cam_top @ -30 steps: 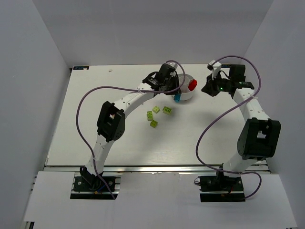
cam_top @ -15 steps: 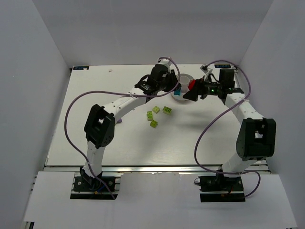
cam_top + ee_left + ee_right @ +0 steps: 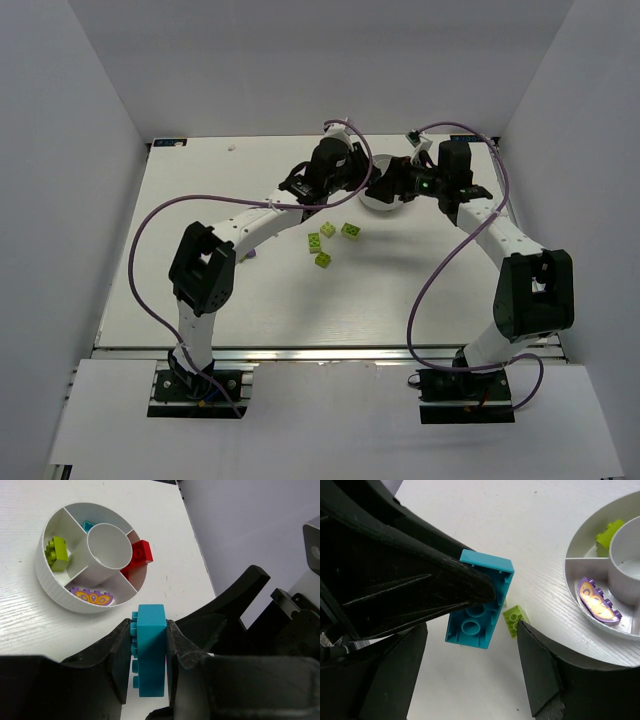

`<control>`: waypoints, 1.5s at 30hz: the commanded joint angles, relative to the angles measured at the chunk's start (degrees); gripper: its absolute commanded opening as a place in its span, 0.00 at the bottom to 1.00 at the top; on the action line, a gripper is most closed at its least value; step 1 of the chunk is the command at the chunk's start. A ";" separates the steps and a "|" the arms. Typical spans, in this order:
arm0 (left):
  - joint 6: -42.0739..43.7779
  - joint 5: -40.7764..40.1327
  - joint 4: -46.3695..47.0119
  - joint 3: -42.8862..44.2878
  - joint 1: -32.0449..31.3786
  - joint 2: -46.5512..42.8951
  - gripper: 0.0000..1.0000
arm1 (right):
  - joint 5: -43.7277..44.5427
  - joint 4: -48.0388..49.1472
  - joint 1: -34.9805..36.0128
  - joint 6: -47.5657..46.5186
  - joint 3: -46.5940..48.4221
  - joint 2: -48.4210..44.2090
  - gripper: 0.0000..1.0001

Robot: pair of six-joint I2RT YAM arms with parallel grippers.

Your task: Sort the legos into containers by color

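Just beside the round white plastic dish [image 3: 47,580] — smooth, with wedge compartments around a centre well — the left gripper [image 3: 148,630] clamps 1 glossy studded cyan brick [image 3: 151,665], while the right gripper [image 3: 470,680] gapes open beside that dish too.

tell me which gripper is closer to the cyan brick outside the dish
Left. The left gripper is clamped on that cyan brick. The right gripper is open just short of it, a finger each side, not touching.
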 commanded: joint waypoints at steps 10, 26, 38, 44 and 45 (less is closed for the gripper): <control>-1.67 -1.26 4.26 -1.83 -0.38 -5.43 0.09 | 2.35 4.34 1.79 6.54 2.88 0.58 0.63; -3.61 -3.45 7.16 -5.43 -0.21 -7.97 0.26 | 5.77 4.64 2.05 3.92 5.06 0.49 0.15; -3.61 -13.05 -1.45 -18.32 9.54 -23.17 0.73 | 24.39 -27.19 0.91 -57.79 30.01 11.64 0.07; -3.87 -13.22 -1.63 -31.52 12.27 -35.20 0.73 | 38.45 -27.30 0.91 -79.83 33.54 17.45 0.10; -3.96 -13.56 -1.45 -33.19 12.36 -36.53 0.73 | 39.60 -26.86 0.91 -84.99 33.81 19.20 0.10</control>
